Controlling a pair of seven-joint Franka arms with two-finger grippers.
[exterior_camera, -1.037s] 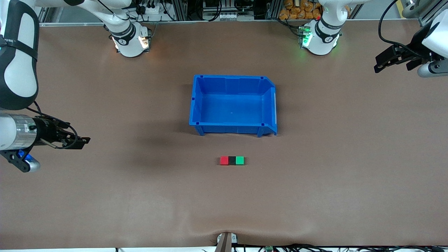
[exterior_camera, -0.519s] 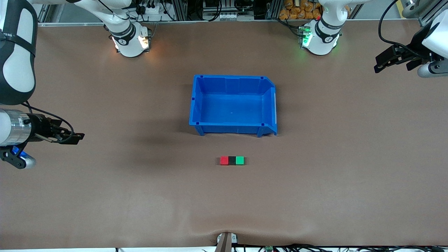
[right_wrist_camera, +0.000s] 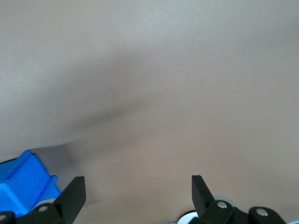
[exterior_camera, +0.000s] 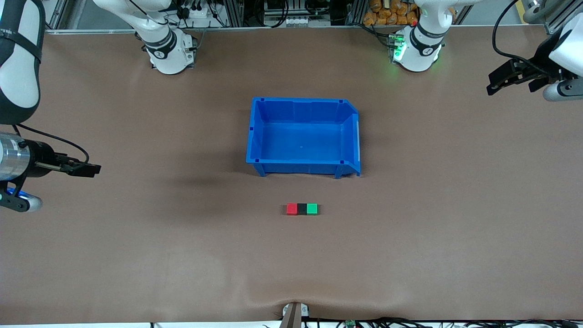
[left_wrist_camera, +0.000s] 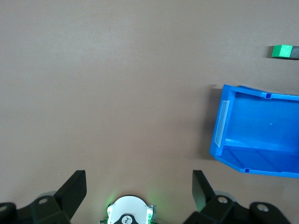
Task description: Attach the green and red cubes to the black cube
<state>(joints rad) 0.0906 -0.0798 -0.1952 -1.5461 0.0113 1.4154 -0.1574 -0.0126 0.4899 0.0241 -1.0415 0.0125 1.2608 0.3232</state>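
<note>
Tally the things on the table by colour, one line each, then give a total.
Red: 1, the red cube
Black: 1, the black cube
Green: 1, the green cube
Blue: 1, the bin
Total: 4

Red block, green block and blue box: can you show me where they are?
red block (exterior_camera: 292, 209), front view, its top face.
green block (exterior_camera: 312, 208), front view, its top face.
blue box (exterior_camera: 249, 136), front view, its side wall toward the right arm.
</note>
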